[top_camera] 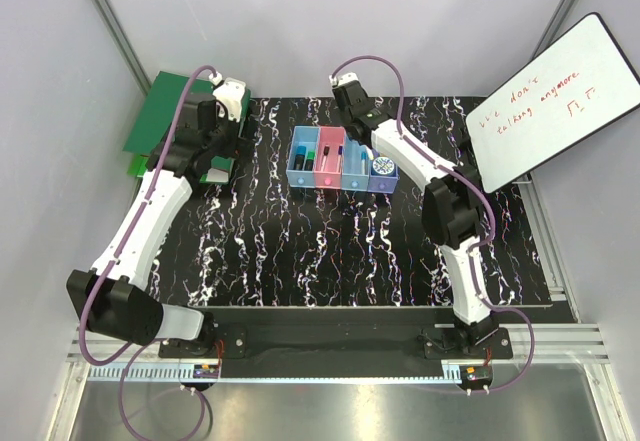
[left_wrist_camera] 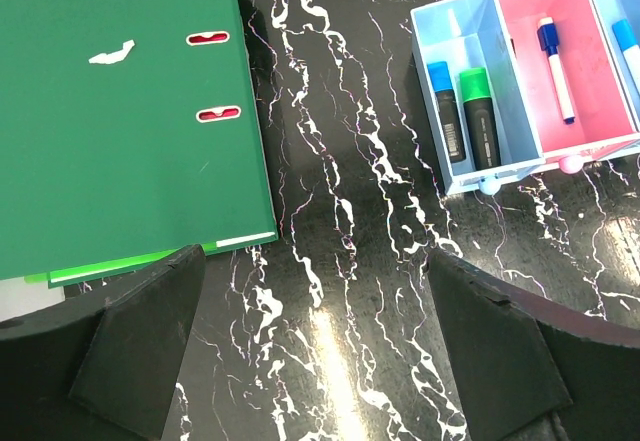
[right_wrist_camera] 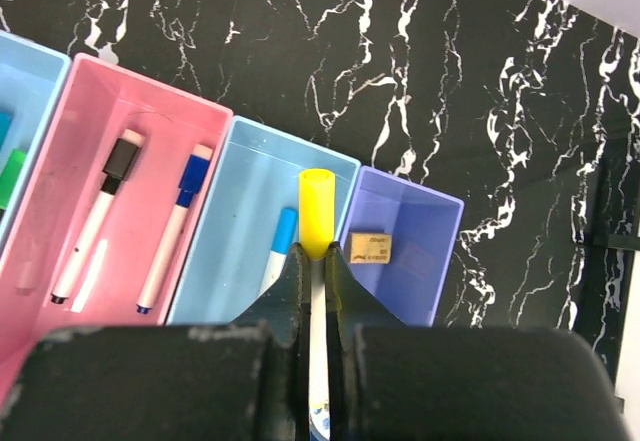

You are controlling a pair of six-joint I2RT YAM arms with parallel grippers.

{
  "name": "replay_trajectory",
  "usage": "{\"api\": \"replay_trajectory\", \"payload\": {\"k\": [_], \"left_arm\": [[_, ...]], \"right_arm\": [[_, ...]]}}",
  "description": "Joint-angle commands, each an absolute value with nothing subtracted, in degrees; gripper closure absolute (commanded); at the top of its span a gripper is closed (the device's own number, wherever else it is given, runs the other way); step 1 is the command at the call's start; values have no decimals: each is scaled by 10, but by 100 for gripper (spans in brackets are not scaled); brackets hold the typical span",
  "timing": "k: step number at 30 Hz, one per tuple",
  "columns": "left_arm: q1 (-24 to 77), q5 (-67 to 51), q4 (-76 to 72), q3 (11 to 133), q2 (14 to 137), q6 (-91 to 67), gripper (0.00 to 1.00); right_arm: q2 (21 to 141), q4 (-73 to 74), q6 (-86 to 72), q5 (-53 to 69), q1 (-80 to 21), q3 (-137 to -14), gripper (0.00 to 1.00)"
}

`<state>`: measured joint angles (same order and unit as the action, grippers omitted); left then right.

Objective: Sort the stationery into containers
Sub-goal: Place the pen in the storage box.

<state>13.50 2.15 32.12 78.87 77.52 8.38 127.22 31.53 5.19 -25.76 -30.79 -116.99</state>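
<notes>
The four joined bins [top_camera: 340, 183] stand at the back middle of the table. My right gripper [right_wrist_camera: 315, 256] is shut on a white pen with a yellow cap [right_wrist_camera: 317, 211], held above the wall between the third light blue bin [right_wrist_camera: 245, 186] and the violet bin [right_wrist_camera: 415, 216]. The light blue bin holds a blue-capped pen [right_wrist_camera: 279, 246]. The pink bin [right_wrist_camera: 85, 111] holds a black-capped marker [right_wrist_camera: 100, 216] and a blue-capped marker [right_wrist_camera: 175, 226]. My left gripper [left_wrist_camera: 320, 351] is open and empty over bare table, left of the first bin [left_wrist_camera: 465, 31], which holds a blue-capped marker [left_wrist_camera: 447, 111] and a green-capped marker [left_wrist_camera: 478, 116].
A large green ring binder [left_wrist_camera: 120, 111] lies at the back left, under my left arm [top_camera: 150, 221]. A whiteboard with red writing [top_camera: 555, 101] leans at the back right. A small tan block [right_wrist_camera: 370, 246] lies in the violet bin, and a blue-white disc [top_camera: 381, 166] shows there from above.
</notes>
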Motion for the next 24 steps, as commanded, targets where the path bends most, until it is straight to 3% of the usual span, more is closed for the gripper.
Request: {"api": "replay_trajectory", "payload": {"k": [1, 19, 21, 24], "left_arm": [[134, 16, 311, 817, 768, 95, 1], [133, 16, 329, 824, 758, 111, 1], [133, 16, 329, 823, 757, 112, 1], [134, 16, 329, 820, 756, 112, 1]], "right_arm": [[1278, 303, 37, -246, -316, -1203, 100], [1346, 316, 4, -226, -328, -1199, 99], [1345, 316, 4, -222, -329, -1189, 86], [1344, 316, 4, -220, -330, -1184, 75]]}}
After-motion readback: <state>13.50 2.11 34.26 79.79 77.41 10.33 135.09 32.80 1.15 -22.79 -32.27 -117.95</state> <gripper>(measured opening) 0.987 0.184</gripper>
